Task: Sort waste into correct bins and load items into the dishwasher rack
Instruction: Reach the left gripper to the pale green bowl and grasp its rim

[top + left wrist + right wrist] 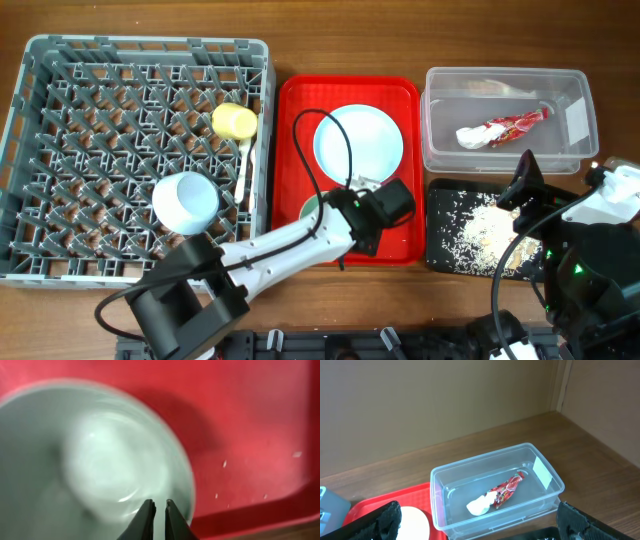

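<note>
Fingers [148, 519] of the left gripper [158, 504] are clenched almost together, with only a thin slit between them, low over the green bowl [75, 465] close to its right rim. The wrist view is smeared, so I cannot tell whether the rim is pinched in that slit or the tips merely hang above the inside.

The bowl sits in the near part of the red tray [290, 150] at the middle of the table, half hidden from overhead by the left arm [290, 245]. The plate [358, 140] lies just beyond it on the same tray, and a few pale specks [224, 463] dot the red floor beside the bowl.

The rack [30, 150] fills the table's left end and holds the cup [234, 120], a white bowl [185, 200] and a white utensil [247, 165]. At the far right corner the tub [575, 150] holds the wrapper [515, 125] and napkin [472, 137]. The black tray [440, 255] at the near right edge carries the crumbs [480, 235]. The right gripper [479, 525] hangs above that end, its fingers spread wide and gripping nothing.

If the hold is only a narrow bite on a smooth, sloping wall, the bowl may swing or slip out on lifting and drop onto the plate. A low carry could also catch the rack's wall and knock the bowl loose. The left arm's cable [335, 140] loops over the plate and might snag it.
</note>
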{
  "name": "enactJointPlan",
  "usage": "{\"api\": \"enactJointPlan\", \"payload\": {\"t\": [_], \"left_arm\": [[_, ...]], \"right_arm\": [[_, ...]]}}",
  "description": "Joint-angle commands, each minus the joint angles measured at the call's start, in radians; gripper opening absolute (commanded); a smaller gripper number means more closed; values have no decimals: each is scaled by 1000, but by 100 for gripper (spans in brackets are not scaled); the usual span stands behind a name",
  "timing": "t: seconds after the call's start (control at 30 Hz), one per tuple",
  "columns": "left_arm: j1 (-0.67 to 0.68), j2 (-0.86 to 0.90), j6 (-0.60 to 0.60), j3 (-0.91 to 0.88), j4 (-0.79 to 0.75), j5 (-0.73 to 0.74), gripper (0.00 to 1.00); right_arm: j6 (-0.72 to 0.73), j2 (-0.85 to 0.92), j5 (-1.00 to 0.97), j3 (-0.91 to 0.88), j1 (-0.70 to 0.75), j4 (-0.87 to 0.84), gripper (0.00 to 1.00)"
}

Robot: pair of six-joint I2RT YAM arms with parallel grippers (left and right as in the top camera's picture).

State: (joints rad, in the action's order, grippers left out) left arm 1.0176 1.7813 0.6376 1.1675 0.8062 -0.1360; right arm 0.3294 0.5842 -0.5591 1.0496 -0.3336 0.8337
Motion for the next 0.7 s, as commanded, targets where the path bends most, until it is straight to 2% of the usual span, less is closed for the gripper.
{"api": "enactJointPlan", "payload": {"t": [0.0,0.17,0.37,0.57,0.67], "left_arm": [[14,-18,14,-41,-5,-3,10],[14,-18,16,-47,-6,-10,14],[11,-42,18,-35,2,-170,13],[11,-150,17,2,48,-178,16],[13,-201,17,2,52,-125,20]], "right_arm": [[12,1,-16,9,2,-2,100],[11,1,-16,9,2,-2,100],[12,1,-16,9,2,-2,100],[11,1,-16,9,2,-2,100],[11,1,-16,9,2,-2,100]]}}
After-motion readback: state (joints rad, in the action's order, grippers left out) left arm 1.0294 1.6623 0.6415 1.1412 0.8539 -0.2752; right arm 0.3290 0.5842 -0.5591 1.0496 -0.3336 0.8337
